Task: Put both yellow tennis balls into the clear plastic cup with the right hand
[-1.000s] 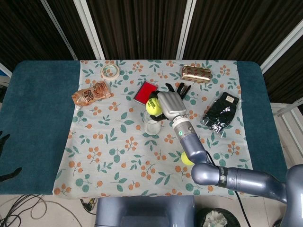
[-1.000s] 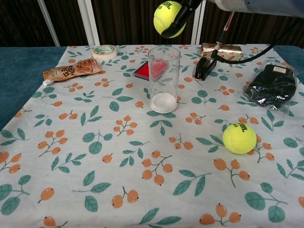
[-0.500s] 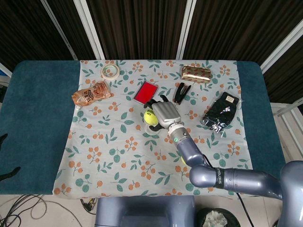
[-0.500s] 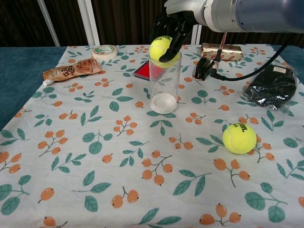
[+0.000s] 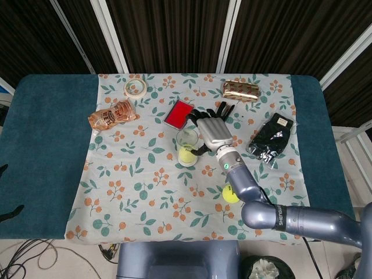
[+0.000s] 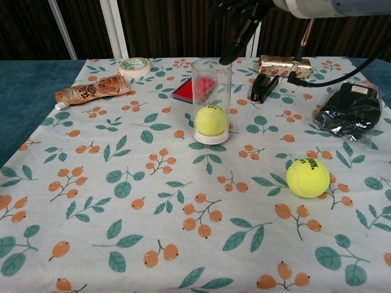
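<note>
The clear plastic cup (image 6: 211, 101) stands upright at the middle of the floral cloth, also seen from above in the head view (image 5: 187, 145). One yellow tennis ball (image 6: 211, 119) lies at its bottom (image 5: 186, 154). The other yellow tennis ball (image 6: 308, 177) sits on the cloth to the cup's front right (image 5: 231, 193). My right hand (image 5: 214, 131) hovers just right of and above the cup's rim, fingers spread and holding nothing; its fingers (image 6: 236, 44) hang from the top edge of the chest view. Only dark tips of my left hand (image 5: 4, 170) show at the far left edge.
At the back lie a tape roll (image 5: 135, 88), a brown snack packet (image 5: 113, 114), a red box (image 5: 178, 113), a gold-wrapped packet (image 5: 240, 89) and a black clip (image 6: 264, 87). A black bag (image 5: 271, 135) lies at the right.
The right hand lowered the ball to the cup's mouth and let it go; the ball now lies at the cup's bottom. The hand has lifted and shifted slightly right, fingers spread.
</note>
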